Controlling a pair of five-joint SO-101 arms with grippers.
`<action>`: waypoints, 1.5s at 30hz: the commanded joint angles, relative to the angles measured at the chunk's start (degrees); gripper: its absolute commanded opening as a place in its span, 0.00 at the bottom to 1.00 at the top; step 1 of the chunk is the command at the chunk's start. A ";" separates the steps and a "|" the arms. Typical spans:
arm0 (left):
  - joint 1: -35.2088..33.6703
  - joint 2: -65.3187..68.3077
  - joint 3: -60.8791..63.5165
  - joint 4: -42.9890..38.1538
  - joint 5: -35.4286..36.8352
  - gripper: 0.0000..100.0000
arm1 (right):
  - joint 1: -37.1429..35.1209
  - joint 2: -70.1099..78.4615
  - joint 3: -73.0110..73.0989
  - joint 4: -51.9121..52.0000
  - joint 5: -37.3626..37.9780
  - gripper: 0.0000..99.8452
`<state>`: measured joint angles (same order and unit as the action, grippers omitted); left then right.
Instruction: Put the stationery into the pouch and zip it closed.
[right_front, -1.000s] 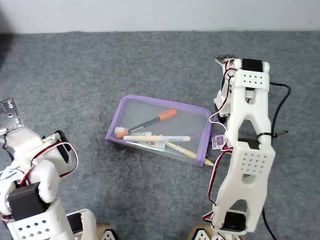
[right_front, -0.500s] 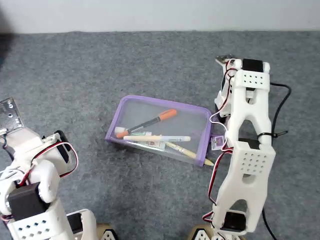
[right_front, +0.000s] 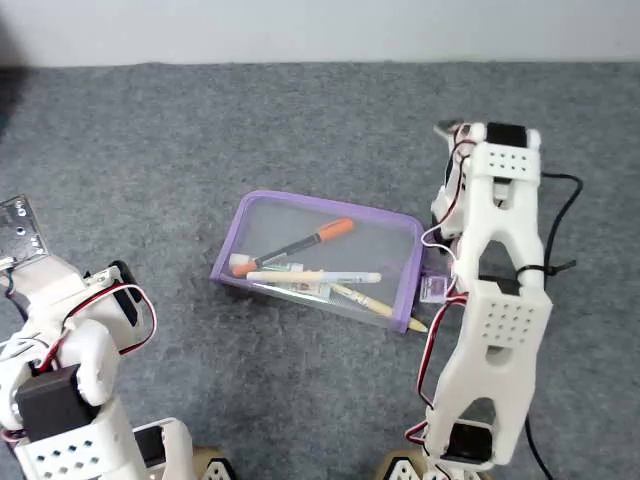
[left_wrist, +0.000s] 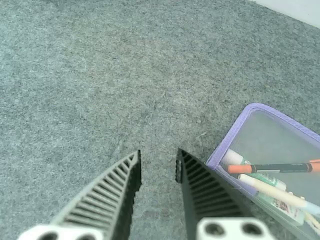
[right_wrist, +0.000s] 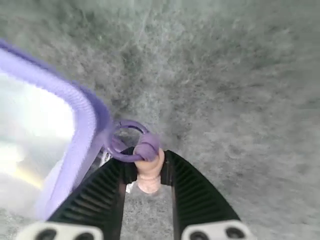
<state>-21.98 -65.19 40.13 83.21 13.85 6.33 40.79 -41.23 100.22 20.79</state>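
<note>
Pouch (right_front: 318, 215) sits in the middle of the high view, on the grey surface (right_front: 200, 130). It is purple with a see-through side, so the things inside show: an orange pen (right_front: 297, 245), a white pen (right_front: 315, 277) and a pencil (right_front: 375, 303). The pencil tip pokes out at the lower right corner of the pouch, so I think the zip is not shut all the way there. The right arm (right_front: 495, 300) stands at the right of the frame, bent down by the pouch's upper right corner. The left arm (right_front: 60, 390) is in the lower left, well apart from the pouch.

In the left wrist view the left gripper (left_wrist: 158, 155) hangs over the bare surface. Its fingers (left_wrist: 117, 190) have a narrow gap and hold nothing. The pouch is near, so this arm looks like it is waiting.

In the right wrist view the right gripper (right_wrist: 148, 167) has its fingers (right_wrist: 95, 195) pinched on the zip pull (right_wrist: 148, 176), a small pale tab on a purple ring (right_wrist: 127, 142) at the pouch's corner. Holding the tab lets it drag the zip along. The pencil tip may get in the way.
</note>
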 joint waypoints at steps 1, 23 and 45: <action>0.09 -0.09 -1.89 -1.05 0.35 0.11 | 0.04 -12.70 -2.11 2.15 1.76 0.01; 5.54 -0.62 -21.85 1.05 0.18 0.11 | -27.03 -44.62 -2.11 -6.81 11.25 0.01; 8.88 -0.62 -27.47 1.32 1.93 0.11 | -50.07 -45.32 0.09 -11.74 16.62 0.01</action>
<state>-11.96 -65.98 14.73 88.31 13.85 -41.93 -2.90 -41.23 87.21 36.88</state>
